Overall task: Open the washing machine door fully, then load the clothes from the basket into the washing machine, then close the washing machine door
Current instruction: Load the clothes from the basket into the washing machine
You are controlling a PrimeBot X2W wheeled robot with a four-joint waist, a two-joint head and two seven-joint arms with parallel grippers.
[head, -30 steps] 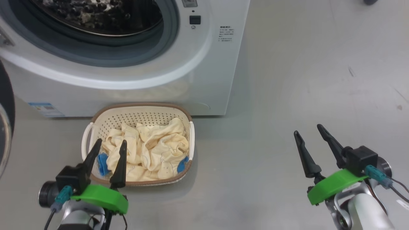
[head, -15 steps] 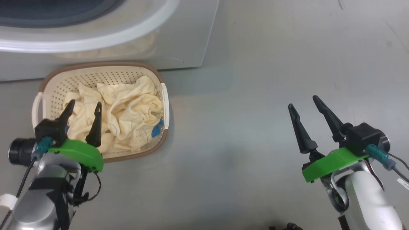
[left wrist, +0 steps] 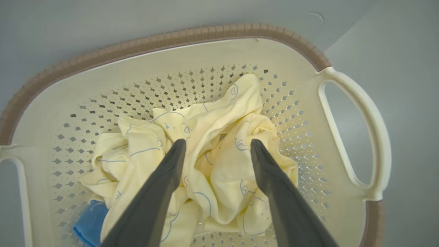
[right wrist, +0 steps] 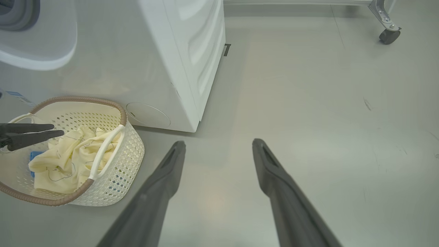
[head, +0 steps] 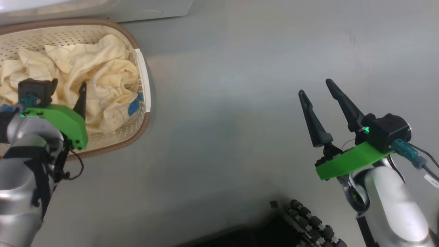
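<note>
Here, left tool (left wrist: 217,142) apart over clothes (left wrist: 221,178) in basket (left wrist: 171,38); right tool (right wrist: 218,142) apart; label (right wrist: 19,97) illegible.

Smooth grey floor (right wrist: 308,103), faintly scuffed and softly lit; at one o'clock, a black caster (right wrist: 389,36) under a metal frame (right wrist: 379,9).

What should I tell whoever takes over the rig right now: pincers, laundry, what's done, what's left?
The left pincer is open, pointing down at the clothes in the basket, not closed on them.
The right pincer is open and empty, over bare floor.
The basket stands on the floor just in front of the washing machine, clothes piled inside.
Done: the door seems open, judging by the bare grey gasket; confirm it.
Left: grab the clothes, load them into the machine, shut the door.
</note>
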